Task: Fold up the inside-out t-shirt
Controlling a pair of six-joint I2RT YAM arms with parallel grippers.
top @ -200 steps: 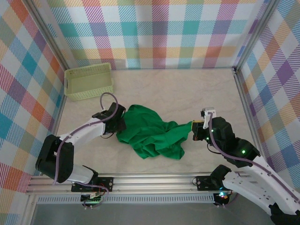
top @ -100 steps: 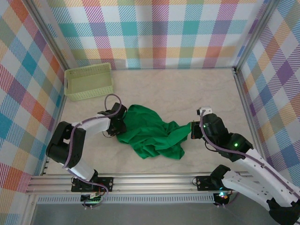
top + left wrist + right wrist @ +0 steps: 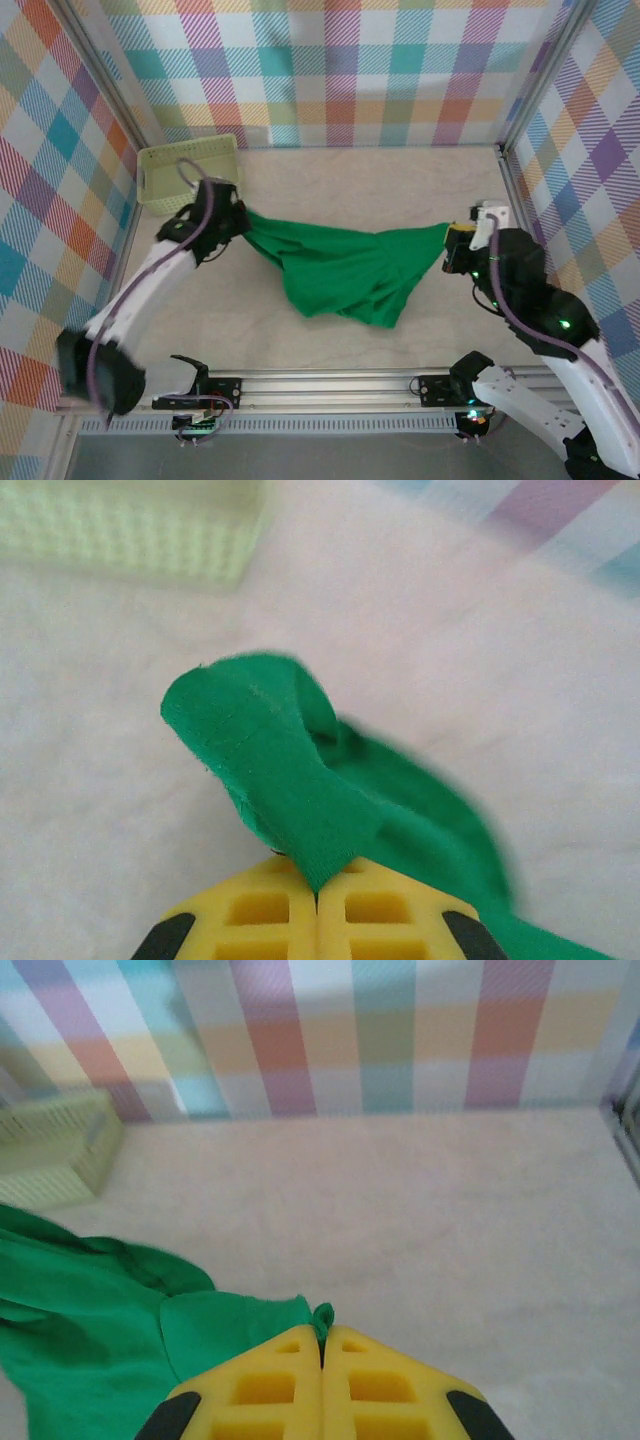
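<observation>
The bright green t-shirt [image 3: 350,265] hangs stretched between my two grippers above the table's middle, its lower part drooping toward the front. My left gripper [image 3: 238,222] is shut on the shirt's left end; in the left wrist view a flap of green fabric [image 3: 290,770] sticks up from between the yellow jaws of that gripper [image 3: 318,895]. My right gripper [image 3: 452,238] is shut on the shirt's right end. Over in the right wrist view a small fold of the shirt [image 3: 322,1316] is pinched in the right gripper [image 3: 322,1345], with more of the cloth spreading left.
A pale yellow-green lattice basket [image 3: 188,172] stands at the back left, just behind my left gripper. Plaid walls enclose the table on three sides. An aluminium rail [image 3: 330,385] runs along the front edge.
My left gripper shut on the shirt's left edge and rose toward the back left. The right gripper pulled back and right. The crumpled shirt is now stretched out between them.
</observation>
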